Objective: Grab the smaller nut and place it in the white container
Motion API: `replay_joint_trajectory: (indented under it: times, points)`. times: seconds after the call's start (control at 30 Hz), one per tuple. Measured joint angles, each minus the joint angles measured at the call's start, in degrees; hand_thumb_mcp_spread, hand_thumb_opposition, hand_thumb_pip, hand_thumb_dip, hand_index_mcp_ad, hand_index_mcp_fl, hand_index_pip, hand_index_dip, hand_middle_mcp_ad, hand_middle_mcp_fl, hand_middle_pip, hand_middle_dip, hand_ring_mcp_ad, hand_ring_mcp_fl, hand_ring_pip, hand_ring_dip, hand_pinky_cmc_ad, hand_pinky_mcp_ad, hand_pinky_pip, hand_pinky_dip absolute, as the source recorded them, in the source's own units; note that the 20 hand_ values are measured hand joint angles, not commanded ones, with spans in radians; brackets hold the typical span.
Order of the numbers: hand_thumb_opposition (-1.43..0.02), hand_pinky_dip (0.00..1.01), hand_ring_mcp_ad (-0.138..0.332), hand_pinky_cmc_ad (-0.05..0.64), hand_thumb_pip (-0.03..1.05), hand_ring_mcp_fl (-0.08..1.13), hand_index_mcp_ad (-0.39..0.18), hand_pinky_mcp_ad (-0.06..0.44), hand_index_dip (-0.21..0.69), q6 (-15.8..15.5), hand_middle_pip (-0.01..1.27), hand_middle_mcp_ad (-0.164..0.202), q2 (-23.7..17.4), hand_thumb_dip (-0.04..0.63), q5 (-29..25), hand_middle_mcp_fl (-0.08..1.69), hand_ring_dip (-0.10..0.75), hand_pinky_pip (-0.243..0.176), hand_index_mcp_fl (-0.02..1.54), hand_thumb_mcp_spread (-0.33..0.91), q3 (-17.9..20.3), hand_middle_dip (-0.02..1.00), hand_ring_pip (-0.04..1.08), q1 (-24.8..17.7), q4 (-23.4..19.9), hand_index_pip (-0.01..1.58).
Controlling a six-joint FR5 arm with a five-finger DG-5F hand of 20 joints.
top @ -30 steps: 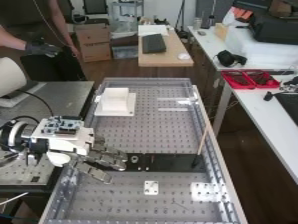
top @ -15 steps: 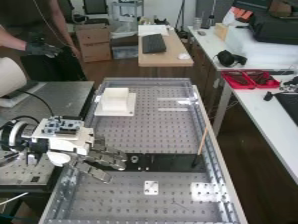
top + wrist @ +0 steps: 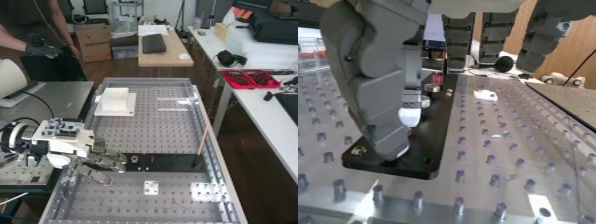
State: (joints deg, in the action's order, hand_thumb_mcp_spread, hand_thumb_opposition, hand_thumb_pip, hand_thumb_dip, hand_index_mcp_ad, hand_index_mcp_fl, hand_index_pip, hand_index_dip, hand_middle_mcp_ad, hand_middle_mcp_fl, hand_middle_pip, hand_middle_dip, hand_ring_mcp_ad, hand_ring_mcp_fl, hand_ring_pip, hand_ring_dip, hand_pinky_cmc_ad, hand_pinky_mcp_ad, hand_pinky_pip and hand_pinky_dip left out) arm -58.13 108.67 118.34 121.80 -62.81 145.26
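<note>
"Hand (image 3: 106,161), state?"
"Wide; fingers straight, thumb apart."
"Smaller nut (image 3: 449,92), location?"
"On black plate (image 3: 436,130); high view, between two and three o'clock from the fingers. Approach: that way, probably."

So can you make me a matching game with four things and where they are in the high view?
1. white container
2. black plate
3. red tray
4. thin stick

A. on the white side table, at the view's right
B. tilted, near the pegged surface's right edge
C. at the pegged surface's far left corner
D. lying flat across the pegged surface

Pairs: 1-C, 2-D, 3-A, 4-B
</note>
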Motion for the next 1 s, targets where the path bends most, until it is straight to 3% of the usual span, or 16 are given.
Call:
replay_joint_trajectory:
  times: [0.57,0.87,1.0]
  points:
    - [-0.89,0.19,0.124,0.340,0.53,0.00,-0.278,0.278,0.108,0.29,0.15,0.054,0.56,0.215,0.43,0.01,0.099,-0.075,0.29,0.59,-0.44,0.29,0.10,0.07,0.14,1.49]
    - [-0.89,0.19,0.124,0.340,0.53,0.00,-0.278,0.278,0.110,0.58,0.15,0.058,0.61,0.215,0.30,0.01,0.099,-0.075,0.24,0.58,-0.39,0.29,0.10,0.13,0.14,1.43]
    - [-0.89,0.19,0.124,0.335,0.53,0.00,-0.276,0.278,0.105,0.71,0.15,0.058,0.60,0.215,0.18,0.01,0.099,-0.075,0.30,0.58,-0.38,0.28,0.10,0.07,0.06,1.49]
